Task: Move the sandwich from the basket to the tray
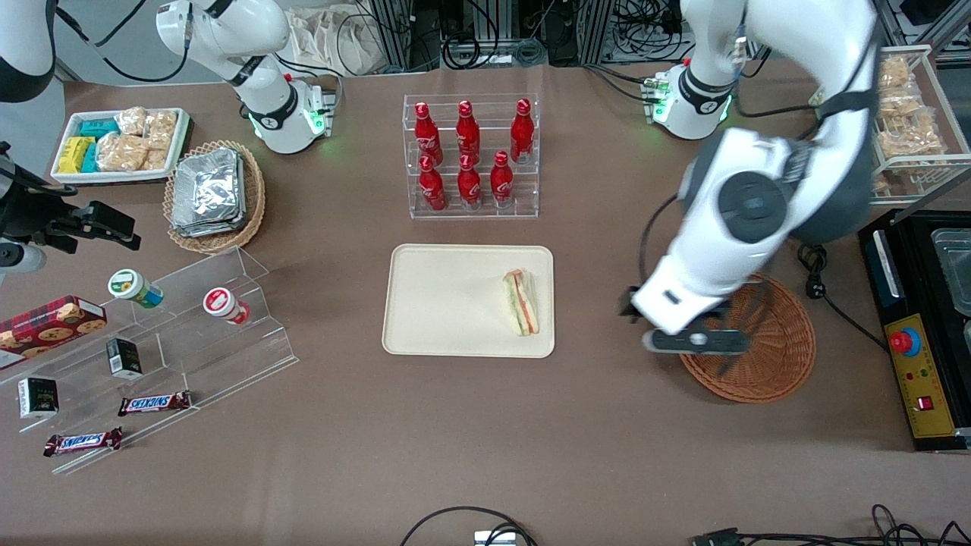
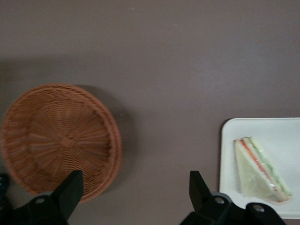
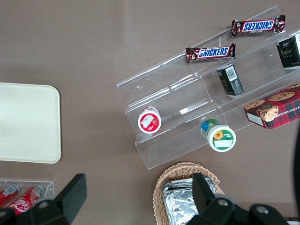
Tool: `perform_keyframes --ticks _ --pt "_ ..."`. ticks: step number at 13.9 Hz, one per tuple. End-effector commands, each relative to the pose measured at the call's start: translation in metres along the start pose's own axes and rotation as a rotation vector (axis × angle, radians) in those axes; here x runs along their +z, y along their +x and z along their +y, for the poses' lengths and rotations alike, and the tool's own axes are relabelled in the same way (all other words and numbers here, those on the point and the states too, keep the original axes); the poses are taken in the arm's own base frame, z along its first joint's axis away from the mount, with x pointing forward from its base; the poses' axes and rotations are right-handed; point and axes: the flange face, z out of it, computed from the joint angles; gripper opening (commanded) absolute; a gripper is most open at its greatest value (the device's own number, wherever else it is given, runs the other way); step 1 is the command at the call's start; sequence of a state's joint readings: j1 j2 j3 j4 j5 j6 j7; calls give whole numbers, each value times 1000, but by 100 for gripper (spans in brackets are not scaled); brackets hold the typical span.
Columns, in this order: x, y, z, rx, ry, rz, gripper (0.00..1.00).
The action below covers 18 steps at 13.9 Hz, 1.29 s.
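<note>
We see sandwich [image 1: 520, 302] on tray [image 1: 440, 303] at frame centre; gripper [image 2: 136, 192] spread wide, holding nothing, above table between tray and basket [image 1: 766, 341]

The left arm bends down from its base at about 1 o'clock of the front view and ends near 3 o'clock. Its claw [image 2: 133, 190] hangs above the bench, pointing straight down, with both fingers [image 2: 70, 190] spread wide apart and holding nothing.
</note>
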<state>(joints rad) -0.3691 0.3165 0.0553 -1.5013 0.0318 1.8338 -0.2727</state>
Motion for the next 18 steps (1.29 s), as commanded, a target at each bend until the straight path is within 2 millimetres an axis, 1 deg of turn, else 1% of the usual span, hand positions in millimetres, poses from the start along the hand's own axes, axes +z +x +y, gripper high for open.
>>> perform_keyframes --ticks 1,3,5,6,11,12,14,18 --pt "-28 -30 -64 25 -5 -17 100" --pt "-43 -54 -106 18 -8 -24 100" --pt "-50 -78 -149 -40 -17 -19 100" --pt "-56 -86 -157 -52 -19 -16 100" --pt "-76 -101 -166 -66 -12 -43 100" --pt "-84 -102 -166 -65 -12 -45 100" --pt "-91 -103 -166 -66 -14 -38 100" --pt "-91 -104 -167 -69 -14 -38 100"
